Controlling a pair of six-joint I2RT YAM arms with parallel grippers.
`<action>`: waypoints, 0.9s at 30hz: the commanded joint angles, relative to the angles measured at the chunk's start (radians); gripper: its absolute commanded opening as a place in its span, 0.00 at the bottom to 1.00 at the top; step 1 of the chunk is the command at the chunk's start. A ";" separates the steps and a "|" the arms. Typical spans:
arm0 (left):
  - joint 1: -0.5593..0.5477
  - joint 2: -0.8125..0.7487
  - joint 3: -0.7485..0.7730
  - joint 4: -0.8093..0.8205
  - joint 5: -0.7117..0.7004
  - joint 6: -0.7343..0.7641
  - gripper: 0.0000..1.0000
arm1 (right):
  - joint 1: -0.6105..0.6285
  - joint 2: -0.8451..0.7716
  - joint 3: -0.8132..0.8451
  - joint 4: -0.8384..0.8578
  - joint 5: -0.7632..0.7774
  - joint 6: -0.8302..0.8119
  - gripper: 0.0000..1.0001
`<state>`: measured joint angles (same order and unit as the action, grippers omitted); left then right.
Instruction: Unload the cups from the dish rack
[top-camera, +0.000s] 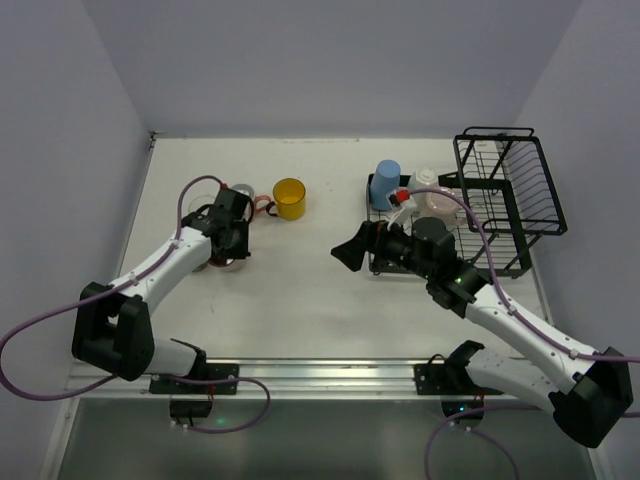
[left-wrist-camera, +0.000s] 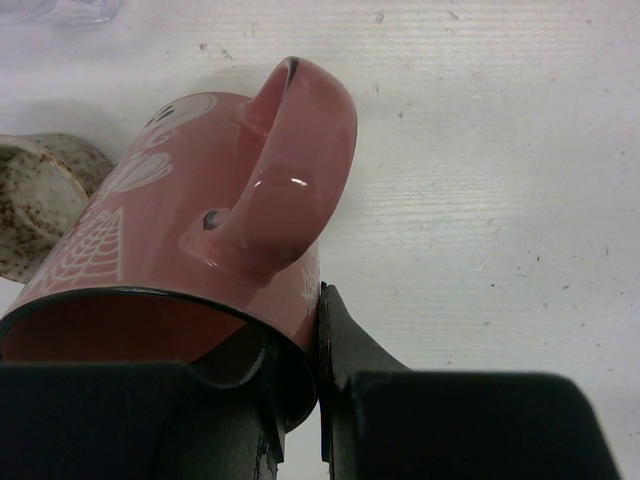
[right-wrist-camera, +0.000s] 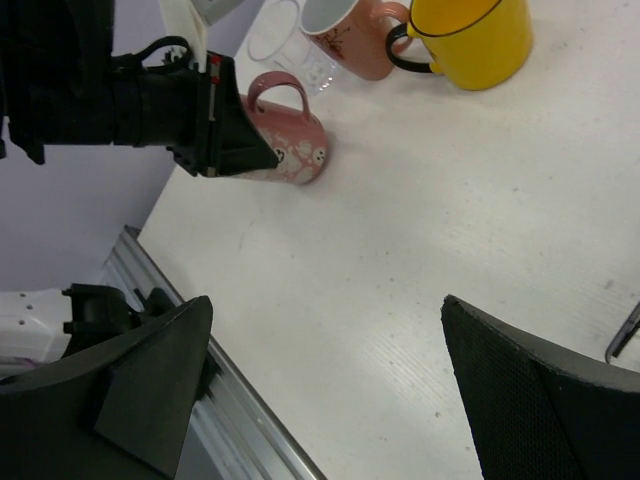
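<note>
Table (top-camera: 320, 290) and its load.
Yellow mug (top-camera: 289, 198), clear glass (right-wrist-camera: 285, 45) and speckled cup (left-wrist-camera: 40, 200) stand left; dish rack (top-camera: 497, 131) sits right.

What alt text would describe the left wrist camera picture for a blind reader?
A pink mug, handle uppermost, is pinched at its rim by the left gripper over a white table. A speckled beige cup sits beside it.
</note>
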<state>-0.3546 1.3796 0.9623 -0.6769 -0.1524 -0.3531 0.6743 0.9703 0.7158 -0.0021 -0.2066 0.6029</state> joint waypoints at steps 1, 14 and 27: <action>0.019 -0.007 0.055 0.022 -0.050 0.048 0.03 | 0.004 -0.008 0.054 -0.073 0.038 -0.058 0.99; 0.019 -0.083 0.027 0.076 -0.110 0.049 0.75 | 0.004 0.050 0.192 -0.226 0.131 -0.143 0.99; 0.014 -0.447 0.015 0.230 0.143 0.055 0.87 | -0.008 0.251 0.405 -0.429 0.558 -0.264 0.96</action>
<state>-0.3424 1.0431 0.9646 -0.5671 -0.1314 -0.3183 0.6731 1.1683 1.0378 -0.3790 0.1669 0.3889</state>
